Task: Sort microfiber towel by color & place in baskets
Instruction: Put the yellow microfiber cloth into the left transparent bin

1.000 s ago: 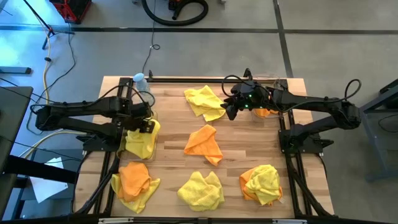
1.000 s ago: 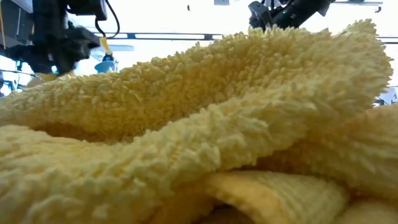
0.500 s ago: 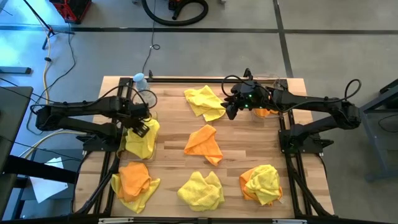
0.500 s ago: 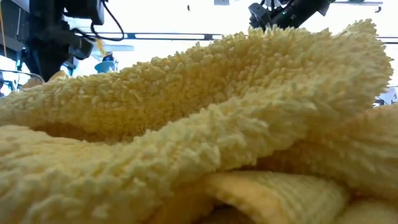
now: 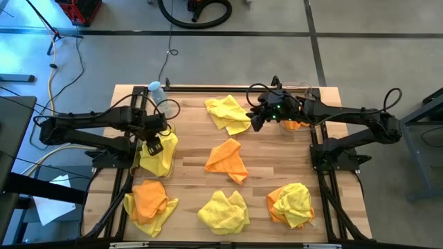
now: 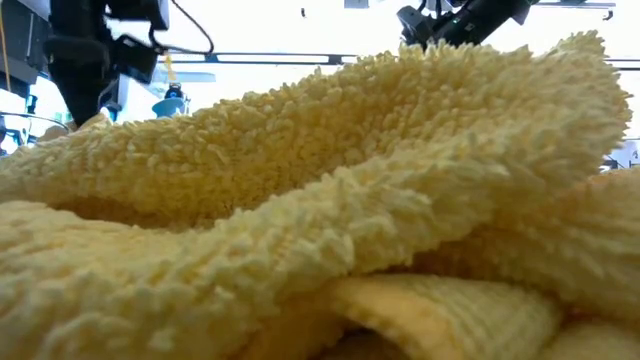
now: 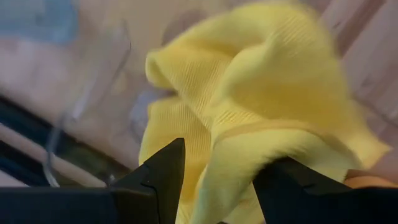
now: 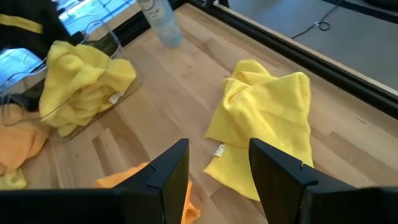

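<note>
On the pale wooden slat table (image 5: 259, 155) the fuzzy cloths lie scattered in soft crumpled heaps. Taking the table's centre as the dial in the high view, a folded orange towel (image 5: 227, 160) sits at the very middle, pointed like a kite; a yellow towel (image 5: 228, 113) lies at about twelve o'clock, ridged and loosely folded; another yellow towel (image 5: 223, 210) bunches at six o'clock, and this same looped, shaggy pile fills almost the whole low view (image 6: 330, 200). At seven o'clock an orange cloth lies over a yellow one (image 5: 148, 201); at five o'clock a yellow cloth sits wrapped with an orange one (image 5: 291, 203).

The left gripper (image 5: 154, 146) hangs at about nine o'clock, over the left basket (image 5: 168, 130), a clear thin-walled plastic bin whose rim barely shows against the wood; the yellow towel in the basket (image 5: 157, 156) spills out in a rumpled mound. In the left wrist view the two dark wedge-shaped fingers (image 7: 163, 180) stand narrowly apart with a fold of that yellow cloth (image 7: 249, 124) showing between them; its weave shows fine ribbing.

The right gripper (image 5: 257, 121) hovers at about one o'clock, just beside the twelve o'clock yellow towel; its jaws stand moderately apart and empty in the right wrist view (image 8: 219, 180); orange cloth (image 5: 296, 124) shows under the right arm, where the right basket is hard to make out. A clear bottle with a blue cap (image 5: 156, 89) stands at ten o'clock.
</note>
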`<act>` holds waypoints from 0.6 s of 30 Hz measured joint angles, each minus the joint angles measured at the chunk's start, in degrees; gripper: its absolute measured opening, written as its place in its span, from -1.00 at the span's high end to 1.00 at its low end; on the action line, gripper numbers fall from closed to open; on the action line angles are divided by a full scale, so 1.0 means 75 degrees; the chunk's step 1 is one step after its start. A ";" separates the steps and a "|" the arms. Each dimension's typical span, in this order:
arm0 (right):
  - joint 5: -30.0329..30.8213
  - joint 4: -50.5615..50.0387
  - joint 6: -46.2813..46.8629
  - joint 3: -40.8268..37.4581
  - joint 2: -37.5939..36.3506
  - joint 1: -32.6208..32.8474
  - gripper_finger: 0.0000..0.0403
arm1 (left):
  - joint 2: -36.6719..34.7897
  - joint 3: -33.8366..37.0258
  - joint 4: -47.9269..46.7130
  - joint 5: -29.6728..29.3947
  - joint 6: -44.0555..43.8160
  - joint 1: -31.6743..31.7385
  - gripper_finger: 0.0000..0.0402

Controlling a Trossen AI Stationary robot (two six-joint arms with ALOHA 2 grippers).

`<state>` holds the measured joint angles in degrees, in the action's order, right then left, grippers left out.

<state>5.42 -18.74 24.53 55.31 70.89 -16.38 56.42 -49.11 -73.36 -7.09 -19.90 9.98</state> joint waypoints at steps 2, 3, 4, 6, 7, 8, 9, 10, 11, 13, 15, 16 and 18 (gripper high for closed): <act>0.0134 0.0002 0.0153 0.0000 0.0000 0.0000 0.19 | -0.0002 -0.0357 -0.0123 -0.0050 0.0288 0.0000 0.19; 0.0191 0.0002 0.0230 0.0000 0.0000 0.0000 0.19 | 0.0000 -0.0563 -0.0233 -0.0047 0.0418 0.0000 0.19; 0.0232 0.0000 0.0337 0.0000 0.0000 0.0000 0.19 | -0.0002 -0.0781 -0.0368 -0.0042 0.0511 0.0000 0.19; 0.0318 -0.0001 0.0519 0.0000 0.0000 0.0000 0.19 | -0.0005 -0.1134 -0.0752 -0.0010 0.0505 0.0003 0.19; 0.0376 0.0002 0.0571 0.0000 0.0000 0.0000 0.19 | -0.0005 -0.1254 -0.0929 -0.0008 0.0399 0.0003 0.19; 0.0425 0.0000 0.0694 0.0000 0.0000 0.0000 0.19 | -0.0005 -0.1348 -0.1035 0.0007 0.0229 0.0003 0.19; 0.0457 -0.0001 0.0763 0.0000 0.0000 0.0000 0.19 | -0.0005 -0.1409 -0.1084 0.0078 0.0016 0.0003 0.19; 0.0467 -0.0001 0.0876 0.0000 0.0000 -0.0001 0.19 | -0.0011 -0.1418 -0.1111 0.0200 -0.0266 0.0003 0.19; 0.0474 -0.0001 0.0955 0.0000 0.0000 -0.0002 0.19 | -0.0017 -0.1415 -0.1136 0.0397 -0.0581 0.0003 0.19; 0.0473 -0.0001 0.1137 0.0000 0.0000 0.0000 0.19 | -0.0023 -0.1415 -0.0992 0.0759 -0.1321 0.0002 0.19; 0.0472 -0.0001 0.1280 0.0000 0.0000 0.0000 0.19 | -0.0007 -0.1379 -0.0720 0.0767 -0.2250 -0.0003 0.19; 0.0473 -0.0001 0.1346 0.0000 0.0000 0.0000 0.19 | 0.0010 -0.1291 -0.0523 0.0708 -0.2599 -0.0007 0.19; 0.0470 -0.0001 0.1358 0.0000 0.0000 0.0000 0.19 | 0.0035 -0.1000 -0.0304 0.0693 -0.3067 -0.0067 0.19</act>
<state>8.95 -18.74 34.72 55.31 70.89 -16.38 56.68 -56.61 -75.64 -1.89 -42.90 9.48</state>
